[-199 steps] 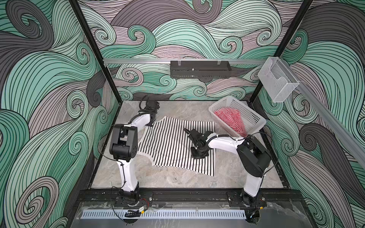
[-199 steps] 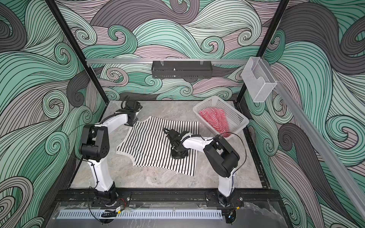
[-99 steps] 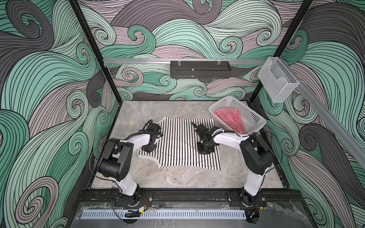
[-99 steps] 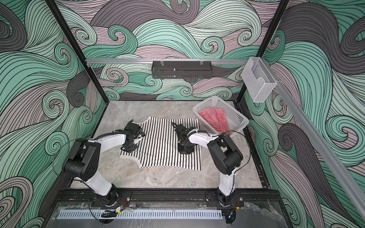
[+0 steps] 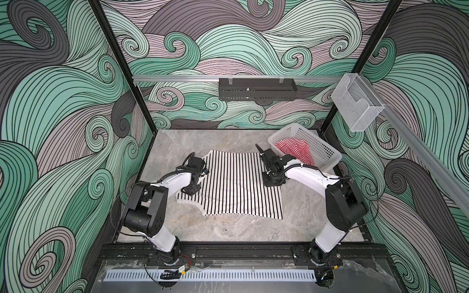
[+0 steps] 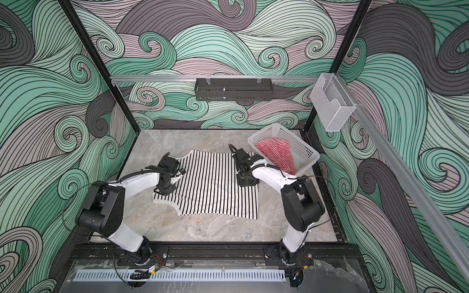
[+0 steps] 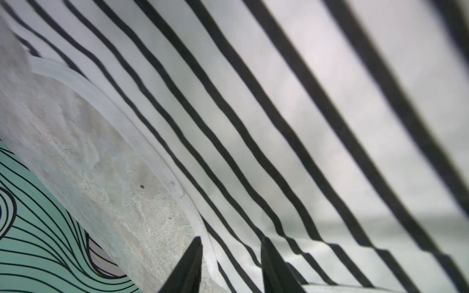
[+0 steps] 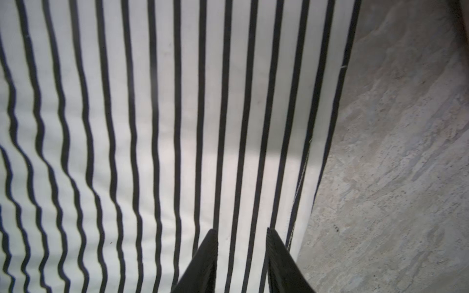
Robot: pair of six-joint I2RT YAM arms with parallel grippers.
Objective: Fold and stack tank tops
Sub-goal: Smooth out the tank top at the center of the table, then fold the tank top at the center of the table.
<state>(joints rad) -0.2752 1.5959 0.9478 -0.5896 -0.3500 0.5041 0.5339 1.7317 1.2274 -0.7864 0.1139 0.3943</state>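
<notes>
Now black-and-white tank top [image 5: 238,187] spread flat mid-table [image 5: 228,228], likely staged for folding. Left gripper [image 7: 231,266] astride left trim edge, jaws slightly apart, pinch unclear. Right gripper [image 8: 242,261] narrowly parted over right edge. Red-and-white tank top [image 5: 295,151] in basket [image 5: 327,152], far right.
</notes>
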